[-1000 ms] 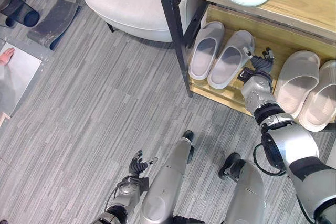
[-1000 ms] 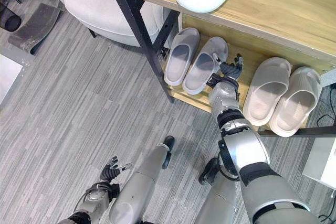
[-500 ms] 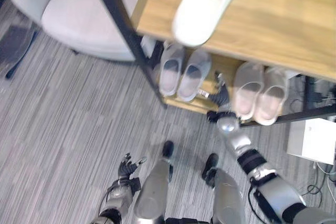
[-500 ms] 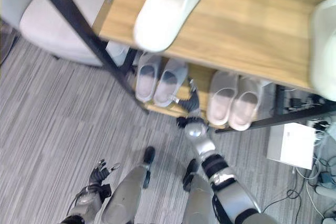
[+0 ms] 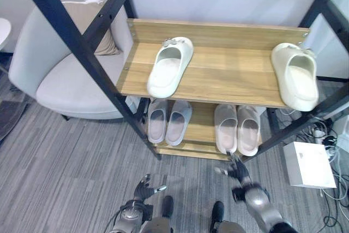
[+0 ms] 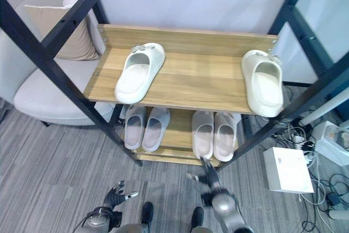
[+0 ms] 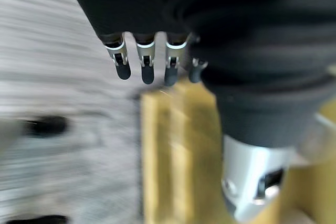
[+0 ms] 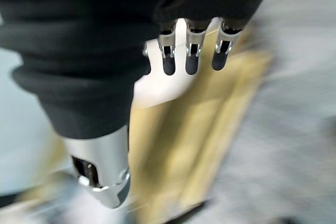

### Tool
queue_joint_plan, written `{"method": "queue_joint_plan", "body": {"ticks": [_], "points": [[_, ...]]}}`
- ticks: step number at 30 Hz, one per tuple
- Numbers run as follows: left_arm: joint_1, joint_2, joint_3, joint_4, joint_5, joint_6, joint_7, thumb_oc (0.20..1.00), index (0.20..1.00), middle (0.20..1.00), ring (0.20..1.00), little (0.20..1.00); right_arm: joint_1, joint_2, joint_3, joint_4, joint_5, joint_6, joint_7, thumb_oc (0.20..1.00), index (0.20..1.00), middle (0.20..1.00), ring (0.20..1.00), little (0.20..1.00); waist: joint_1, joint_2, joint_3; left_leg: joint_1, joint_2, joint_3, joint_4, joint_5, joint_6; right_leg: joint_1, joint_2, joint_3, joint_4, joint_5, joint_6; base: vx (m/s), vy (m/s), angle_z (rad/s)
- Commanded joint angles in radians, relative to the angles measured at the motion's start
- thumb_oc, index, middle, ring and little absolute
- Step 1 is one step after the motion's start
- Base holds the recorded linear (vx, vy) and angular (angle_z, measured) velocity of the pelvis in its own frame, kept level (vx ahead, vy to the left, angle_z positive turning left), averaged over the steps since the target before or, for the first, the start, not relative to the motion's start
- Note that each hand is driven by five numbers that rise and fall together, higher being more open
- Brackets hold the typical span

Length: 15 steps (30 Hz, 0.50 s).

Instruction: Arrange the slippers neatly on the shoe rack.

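Grey striped carpet covers the floor, and on it stands a shoe rack with black metal posts and two wooden shelves, set against a pale wall. This rack serves as the landmark for everything else.

On the rack's upper shelf lie two pale cream slippers, well apart. One cream slipper sits near the shelf's left end. The other cream slipper sits at the shelf's right end.

On the rack's lower shelf are two pairs of slippers. A grey pair lies side by side toward the left, the two slippers touching or nearly so. A light beige pair lies side by side toward the right.

To the left of the rack stands a pale upholstered armchair with a tan cushion leaning against its back. To the right of the rack, on the floor, rests a white box with cables beside it.

In front of the rack, low over the carpet, the left robot hand hangs with its fingers spread and relaxed, holding nothing. The right robot hand is just in front of the rack's lower shelf, near the beige pair, its fingers straight and loose, also holding nothing.
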Motion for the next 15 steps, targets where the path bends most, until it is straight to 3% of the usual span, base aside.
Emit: {"method": "queue_joint_plan", "body": {"ticks": [1, 4, 10, 14, 15], "points": [[-0.059, 0.000, -0.055, -0.076, 0.034, -0.016, -0.072, 1.000, 1.000, 1.000, 1.000, 1.000, -0.013, -0.019, -0.016, 0.036, -0.068, 0.001, -0.002, 1.000, 1.000, 1.000, 1.000, 1.000, -0.002, 0.000, -0.005, 0.013, 0.036, 0.049, -0.008, -0.025, -0.048, 0.006, -0.044, -0.030, 0.000, -0.043, 0.080, 0.05, -0.022, -0.19], [-0.089, -0.001, -0.146, -0.183, -0.002, -0.002, -0.140, 1.000, 1.000, 1.000, 1.000, 1.000, -0.004, -0.002, -0.083, 0.210, -0.052, 0.029, -0.016, 1.000, 1.000, 1.000, 1.000, 1.000, -0.019, 0.010, -0.012, 0.036, 0.039, 0.062, -0.008, -0.037, -0.046, 0.018, -0.043, -0.020, 0.000, -0.049, 0.082, 0.04, -0.017, -0.20], [-0.159, 0.055, -0.279, -0.423, -0.023, 0.021, -0.256, 1.000, 1.000, 1.000, 1.000, 1.000, -0.016, -0.004, -0.152, 0.289, 0.003, 0.040, -0.009, 1.000, 1.000, 1.000, 1.000, 1.000, -0.035, 0.025, -0.016, 0.053, 0.041, 0.070, -0.008, -0.049, -0.045, 0.029, -0.042, -0.010, 0.000, -0.057, 0.084, 0.02, -0.006, -0.13], [-0.211, 0.123, -0.314, -0.634, -0.136, 0.032, -0.338, 1.000, 1.000, 1.000, 1.000, 1.000, -0.013, -0.018, -0.158, 0.268, -0.008, 0.033, 0.000, 1.000, 1.000, 1.000, 1.000, 1.000, -0.042, 0.032, -0.022, 0.060, 0.039, 0.073, -0.008, -0.055, -0.045, 0.035, -0.043, -0.004, 0.000, -0.060, 0.085, 0.02, -0.002, -0.06], [-0.284, 0.212, -0.275, -0.947, -0.305, 0.035, -0.390, 1.000, 1.000, 1.000, 1.000, 1.000, 0.014, -0.035, -0.154, 0.233, -0.023, 0.025, 0.028, 1.000, 1.000, 1.000, 1.000, 1.000, -0.044, 0.037, -0.029, 0.068, 0.037, 0.073, -0.008, -0.056, -0.047, 0.044, -0.043, -0.007, 0.000, -0.062, 0.084, 0.02, -0.020, -0.07]]}}
